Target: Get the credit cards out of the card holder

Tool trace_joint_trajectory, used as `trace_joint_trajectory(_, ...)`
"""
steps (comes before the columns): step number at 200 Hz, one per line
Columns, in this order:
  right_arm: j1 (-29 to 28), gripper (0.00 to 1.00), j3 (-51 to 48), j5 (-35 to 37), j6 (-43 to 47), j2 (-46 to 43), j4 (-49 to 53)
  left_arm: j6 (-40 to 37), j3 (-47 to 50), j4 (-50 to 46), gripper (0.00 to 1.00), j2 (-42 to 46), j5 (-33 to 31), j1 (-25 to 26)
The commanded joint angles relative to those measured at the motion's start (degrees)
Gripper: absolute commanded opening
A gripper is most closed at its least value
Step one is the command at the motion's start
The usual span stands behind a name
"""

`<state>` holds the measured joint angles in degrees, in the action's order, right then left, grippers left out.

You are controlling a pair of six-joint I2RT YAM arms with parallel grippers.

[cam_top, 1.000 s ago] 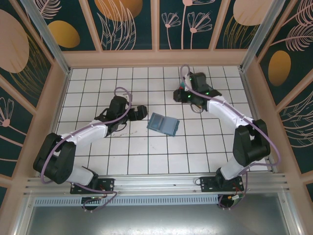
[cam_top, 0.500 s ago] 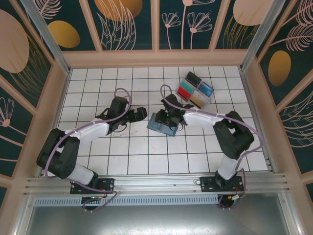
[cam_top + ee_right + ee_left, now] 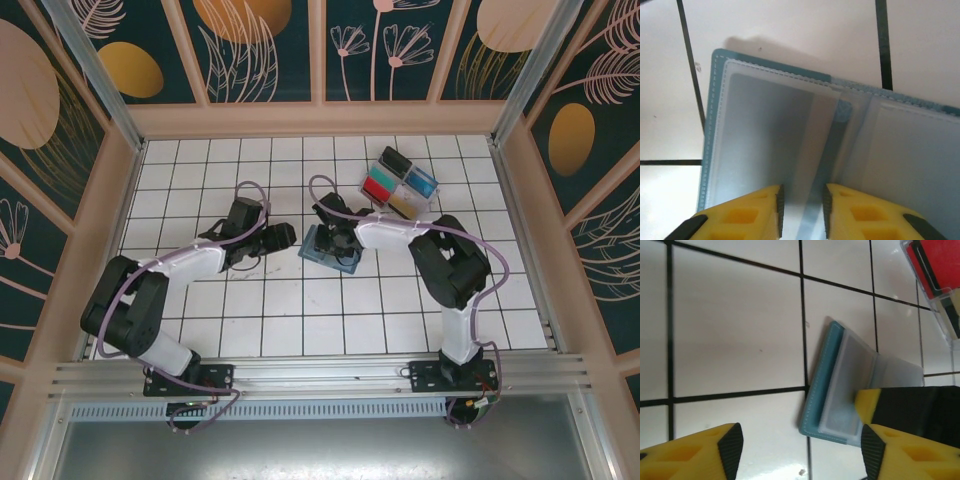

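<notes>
The teal card holder (image 3: 345, 258) lies open on the white tiles at the table's middle, its clear inner sleeves facing up. My right gripper (image 3: 335, 233) is low over it and open only a narrow gap (image 3: 801, 205); a clear sleeve leaf (image 3: 822, 150) stands on edge between the two yellow fingers. The left sleeve pocket (image 3: 760, 135) looks pale and misty, and I cannot make out any credit card in it. My left gripper (image 3: 291, 234) hangs just left of the holder, wide open (image 3: 802, 450) over bare tile. From the left wrist, the holder's teal edge (image 3: 822, 375) lies ahead with the right gripper's yellow finger (image 3: 867, 402) on it.
A clear plastic tray (image 3: 432, 190) with red, blue, black and tan compartments stands at the back right, about two tiles from the holder; its red corner (image 3: 935, 260) shows in the left wrist view. Wooden walls ring the tiled floor.
My right arm swung from over the tray at the back right down to the card holder and now straddles a sleeve leaf. The left gripper edged slightly towards the holder.
</notes>
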<state>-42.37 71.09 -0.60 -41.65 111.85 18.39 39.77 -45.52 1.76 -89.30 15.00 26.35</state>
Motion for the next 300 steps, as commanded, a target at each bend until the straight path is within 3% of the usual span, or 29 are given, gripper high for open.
trace_joint_trajectory(1, 0.2, 0.26, -3.0, 1.7, 10.6, 2.3, 4.8, 1.3, -1.8, 2.2, 0.57, -2.3, 8.8, -0.1)
trace_joint_trajectory(39, 0.3, 0.23, -7.1, -3.9, 18.2, -1.1, 2.4, 4.2, -1.1, 6.8, 0.42, -5.5, 15.3, 0.4)
trace_joint_trajectory(76, 0.4, 0.09, -9.7, -5.0, 19.2, -2.4, 0.1, 4.7, -3.1, 6.4, 0.34, -8.5, 16.3, 2.1)
trace_joint_trajectory(128, 1.2, 0.08, -12.0, -7.3, 17.7, -5.2, -4.3, 5.0, -7.3, 3.0, 0.30, -15.5, 11.0, 3.2)
trace_joint_trajectory(158, 1.5, 0.09, -11.9, -8.0, 17.4, -5.5, -4.8, 5.5, -7.4, 2.1, 0.35, -17.0, 9.4, 3.2)
trace_joint_trajectory(178, 1.5, 0.09, -11.8, -8.7, 17.2, -5.3, -5.2, 5.7, -7.1, 3.1, 0.34, -17.4, 11.2, 3.3)
trace_joint_trajectory(194, 1.5, 0.09, -11.7, -8.8, 17.1, -5.1, -5.3, 6.9, -6.2, 6.4, 0.27, -17.5, 14.5, 3.2)
trace_joint_trajectory(212, 1.6, 0.09, -11.9, -8.6, 17.0, -5.2, -5.3, 6.3, -6.5, 5.7, 0.20, -16.8, 13.7, 3.3)
trace_joint_trajectory(276, 1.7, 0.09, -12.4, -8.5, 17.0, -5.0, -5.3, 2.5, -7.9, 1.7, 0.30, -14.9, 9.5, 3.3)
trace_joint_trajectory(300, 1.7, 0.09, -12.4, -8.7, 16.9, -5.0, -5.5, 2.4, -7.7, 3.1, 0.23, -14.2, 10.6, 3.3)
